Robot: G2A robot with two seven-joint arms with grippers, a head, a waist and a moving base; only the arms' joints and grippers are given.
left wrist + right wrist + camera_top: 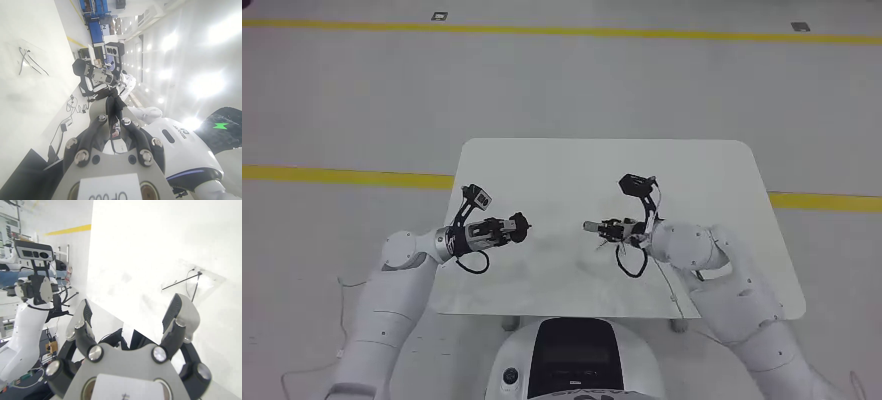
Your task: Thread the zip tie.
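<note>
— While the left gripper (pixel 113 93) is pinched closed, can you tell what it holds?
— No, I cannot. The right gripper (pixel 131 303) gapes wide, empty. The zip ties (pixel 181 281) lie farther off on the table (pixel 692 170).

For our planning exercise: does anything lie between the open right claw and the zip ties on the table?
Nothing visible does. Only bare table separates the right claw from the zip ties, which lie on a clear sheet.
</note>
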